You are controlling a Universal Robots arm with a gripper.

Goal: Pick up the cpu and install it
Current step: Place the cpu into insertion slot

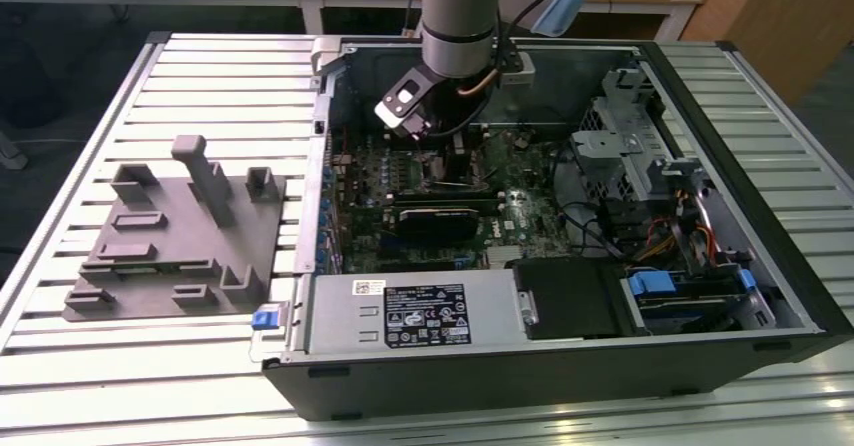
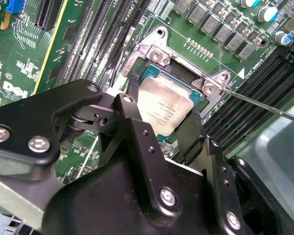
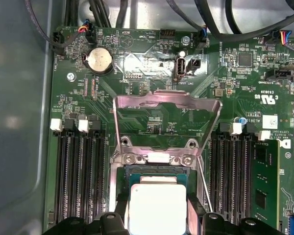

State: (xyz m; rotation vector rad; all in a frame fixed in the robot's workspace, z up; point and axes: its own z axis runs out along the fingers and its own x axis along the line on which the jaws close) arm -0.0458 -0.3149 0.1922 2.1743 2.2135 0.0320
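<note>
A: What does the exterior view give?

B: A slatted desk with an open computer case over its middle and out to the edge at the exterior view's right. A grey fixture lies toward the edge at the exterior view's left, well apart from the arm. The arm reaches down into the case, so the claw hangs over the motherboard, toward the desk's far edge. A black block sits on the board just beside it.

A: And the second wrist view?

B: The cpu, silver top upward, sits inside the metal frame of the socket. The claw is pinching it, with black fingers pressed against two opposite edges. I cannot tell whether the chip is fully down or just above its seat. A thin lever rod runs away from one corner of the frame, and rows of memory slots lie alongside.

A: The first wrist view?

B: The cpu is between the claw's two dark fingers. The socket's load plate stands swung open beyond it. Memory slots flank the socket on both sides, and one green memory stick is seated in them. A coin battery sits further off on the board
</note>
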